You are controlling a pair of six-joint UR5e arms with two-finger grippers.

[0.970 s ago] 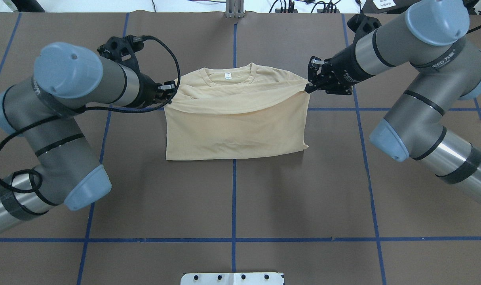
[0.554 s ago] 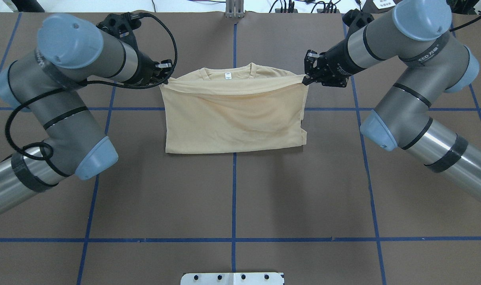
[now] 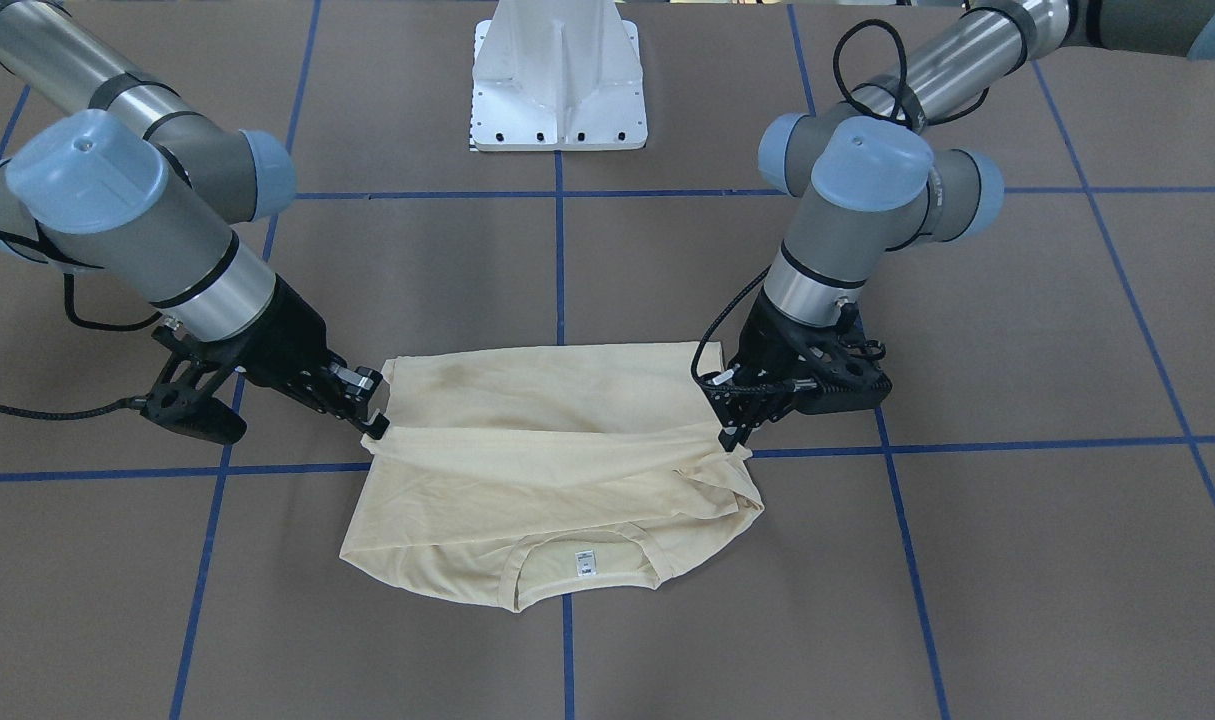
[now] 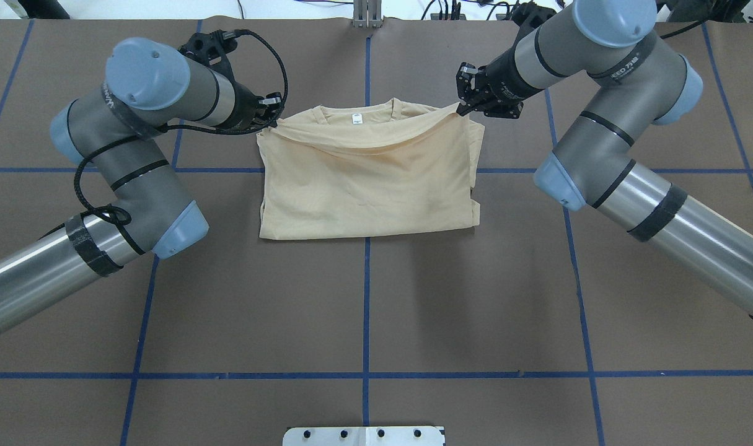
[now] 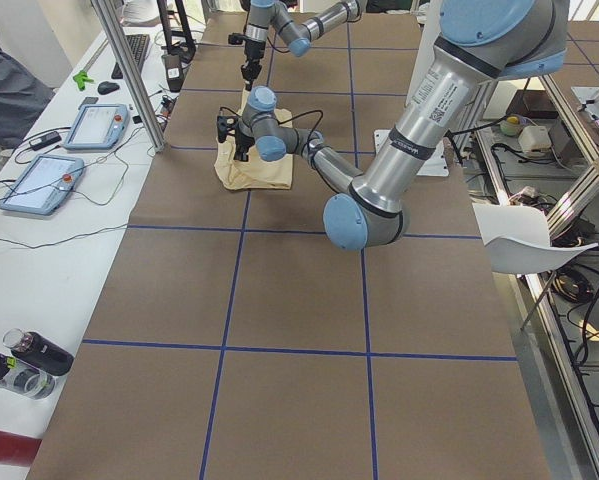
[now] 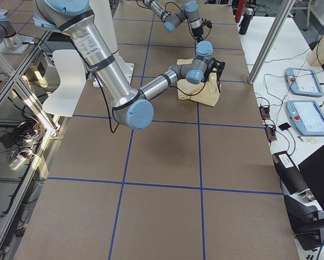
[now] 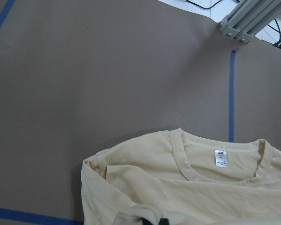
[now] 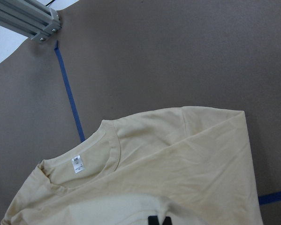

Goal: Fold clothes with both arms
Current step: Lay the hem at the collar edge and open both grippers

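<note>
Overhead exterior, left end effector [image 4: 273, 118], right end effector [image 4: 461, 107] gripping T-shirt [image 4: 364, 186] edge corners

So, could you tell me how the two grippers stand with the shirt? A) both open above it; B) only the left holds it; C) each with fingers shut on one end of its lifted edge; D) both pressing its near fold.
C: the left gripper and the right gripper each pinch an end of the raised edge of the T-shirt, short of the neck label.
</note>
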